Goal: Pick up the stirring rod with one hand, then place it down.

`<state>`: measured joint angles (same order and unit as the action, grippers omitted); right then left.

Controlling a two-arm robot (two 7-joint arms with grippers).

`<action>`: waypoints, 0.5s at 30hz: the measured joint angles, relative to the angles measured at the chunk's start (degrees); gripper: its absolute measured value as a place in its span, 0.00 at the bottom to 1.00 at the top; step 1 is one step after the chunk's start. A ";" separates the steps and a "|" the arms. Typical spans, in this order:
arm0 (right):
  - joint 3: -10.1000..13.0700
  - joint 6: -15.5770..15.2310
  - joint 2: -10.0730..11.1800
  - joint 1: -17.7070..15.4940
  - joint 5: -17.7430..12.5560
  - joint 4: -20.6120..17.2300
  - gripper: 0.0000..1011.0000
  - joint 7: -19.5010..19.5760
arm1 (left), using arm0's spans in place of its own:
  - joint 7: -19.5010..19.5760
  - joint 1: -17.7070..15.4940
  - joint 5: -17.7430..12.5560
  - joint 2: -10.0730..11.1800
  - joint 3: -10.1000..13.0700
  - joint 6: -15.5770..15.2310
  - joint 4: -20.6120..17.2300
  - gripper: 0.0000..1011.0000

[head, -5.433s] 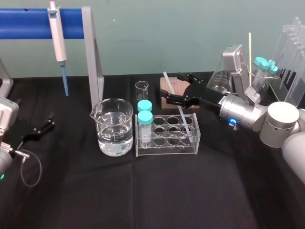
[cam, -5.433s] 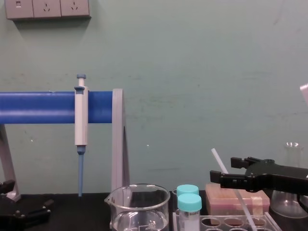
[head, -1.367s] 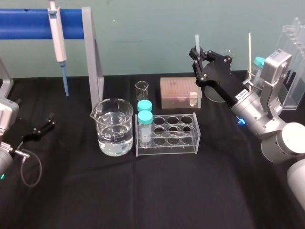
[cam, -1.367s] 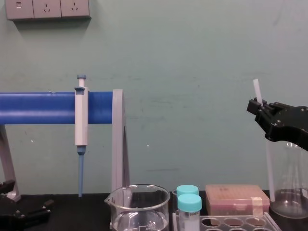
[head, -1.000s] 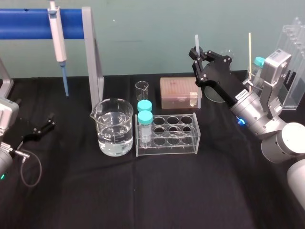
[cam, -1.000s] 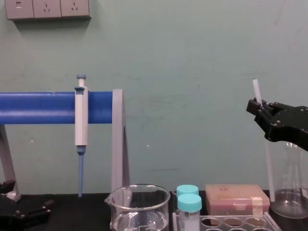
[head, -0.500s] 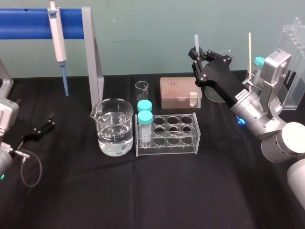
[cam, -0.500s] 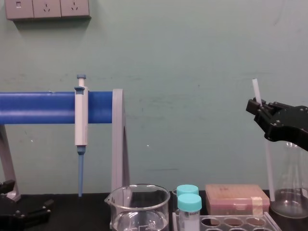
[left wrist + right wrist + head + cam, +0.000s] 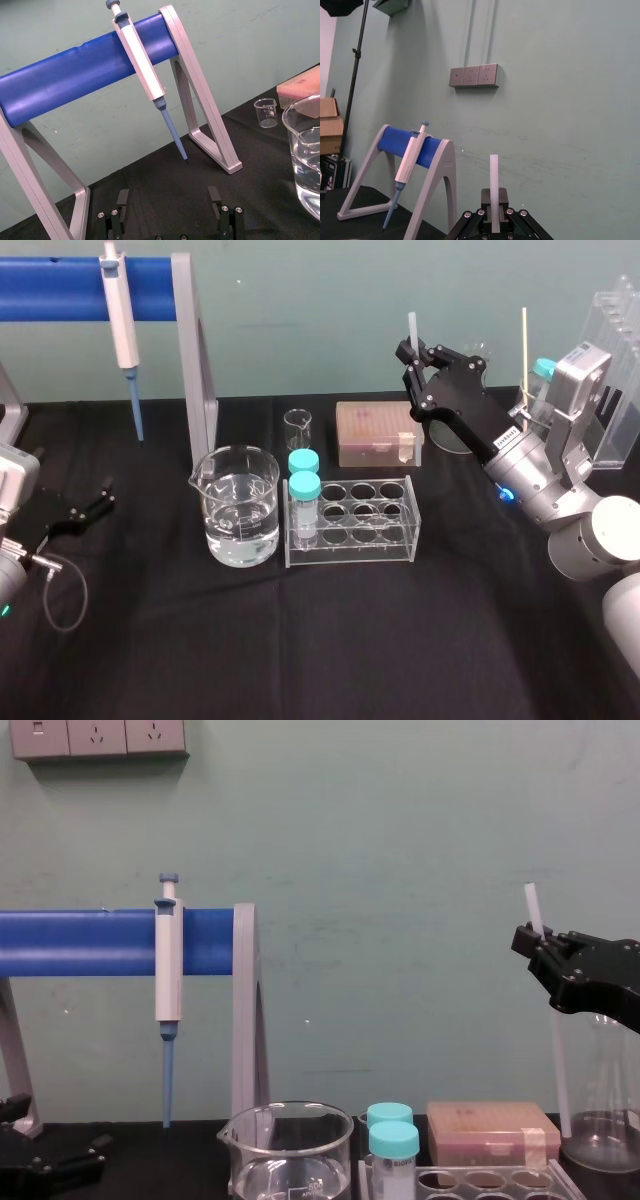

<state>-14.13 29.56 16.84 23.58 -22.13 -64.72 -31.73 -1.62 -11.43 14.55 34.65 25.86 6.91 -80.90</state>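
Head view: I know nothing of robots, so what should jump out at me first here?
The right gripper, raised at the back right of the table, is shut on the stirring rod, holding it nearly upright. At the back left a white pipette hangs from a blue bar, and the left gripper lies open and parked at the left edge.

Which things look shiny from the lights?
Head view: bright glints on the rim of the beaker; the left gripper is open over the dark cloth. Left wrist view: a pale sheen along the blue bar. Chest view: the wall is evenly lit behind the stirring rod held in the right gripper.
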 joint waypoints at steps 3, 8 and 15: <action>0.00 0.01 0.00 0.00 0.00 0.00 0.08 0.00 | 0.00 0.00 0.00 0.00 0.00 0.00 0.00 0.99; 0.00 0.03 0.00 0.00 0.01 0.00 0.08 0.00 | 0.00 0.00 0.00 0.00 0.00 0.00 0.00 0.99; 0.00 0.03 0.00 0.00 0.01 0.00 0.08 0.00 | 0.00 0.00 0.00 0.00 0.00 0.00 0.00 0.99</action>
<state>-14.13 29.59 16.84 23.57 -22.12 -64.71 -31.73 -1.62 -11.43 14.55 34.64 25.86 6.91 -80.90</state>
